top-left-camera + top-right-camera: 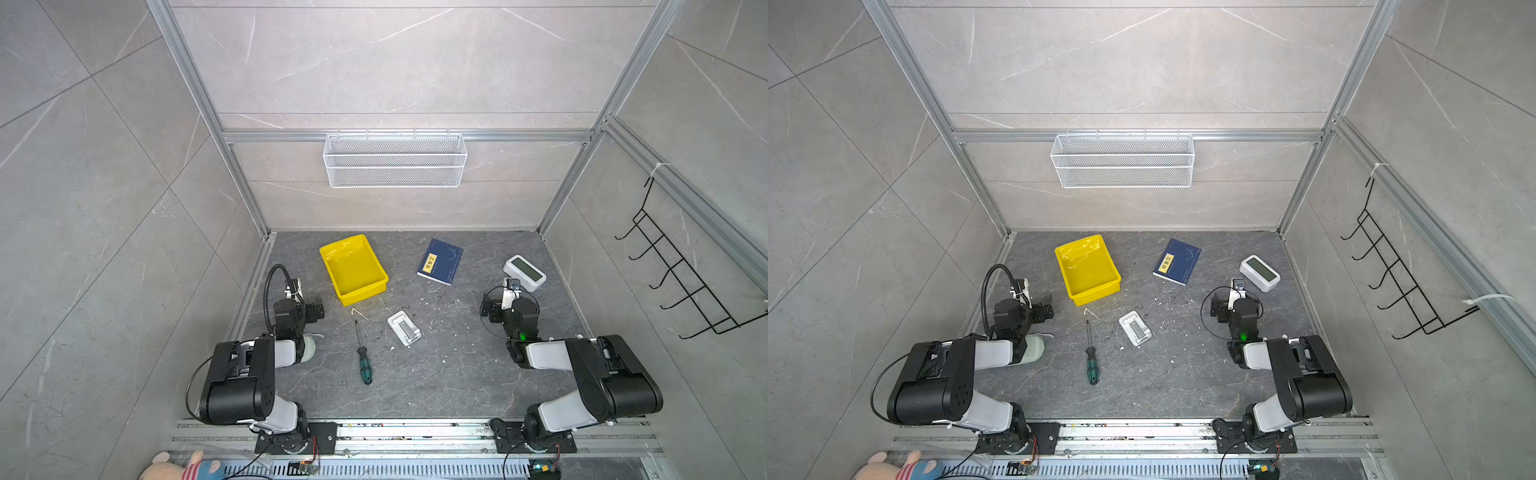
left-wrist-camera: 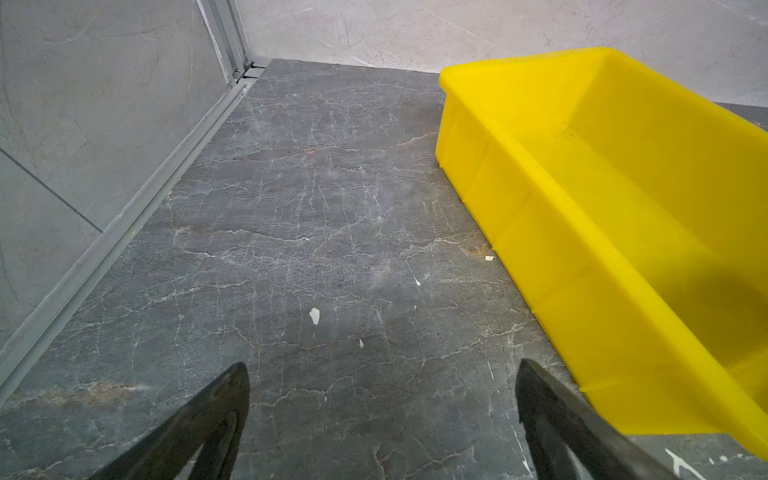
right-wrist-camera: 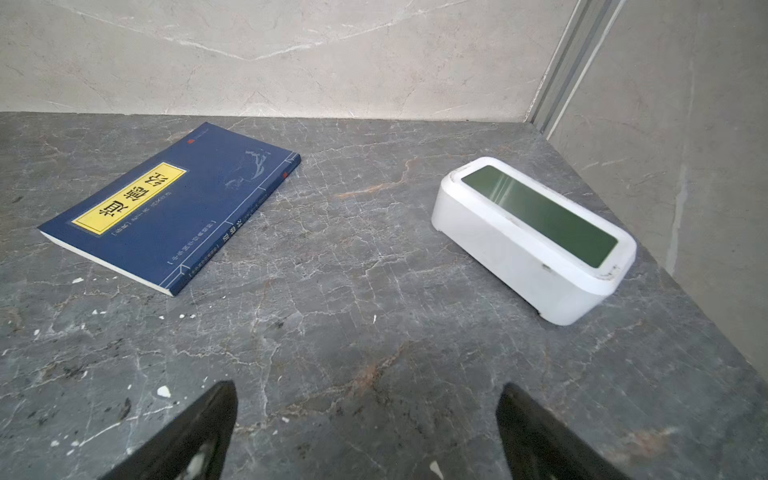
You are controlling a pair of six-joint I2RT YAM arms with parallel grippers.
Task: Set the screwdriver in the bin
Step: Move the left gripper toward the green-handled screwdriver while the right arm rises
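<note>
The screwdriver (image 1: 363,355) (image 1: 1091,355), with a green-and-black handle and a thin dark shaft, lies flat on the dark table in both top views, its tip pointing toward the bin. The bin (image 1: 362,292) (image 1: 1094,292) (image 2: 540,232) is a yellow tray standing empty just behind it. My left gripper (image 1: 311,310) (image 2: 382,370) hovers open over bare table beside the bin's left wall, holding nothing. My right gripper (image 1: 493,309) (image 3: 368,388) is open and empty on the right side, far from the screwdriver. Neither wrist view shows the screwdriver.
A blue book (image 1: 440,262) (image 3: 174,208) and a white clock (image 1: 524,273) (image 3: 532,241) lie at the back right. A small white holder (image 1: 404,328) lies right of the screwdriver. A white wire basket (image 1: 395,160) hangs on the back wall, a black hook rack (image 1: 681,270) on the right wall.
</note>
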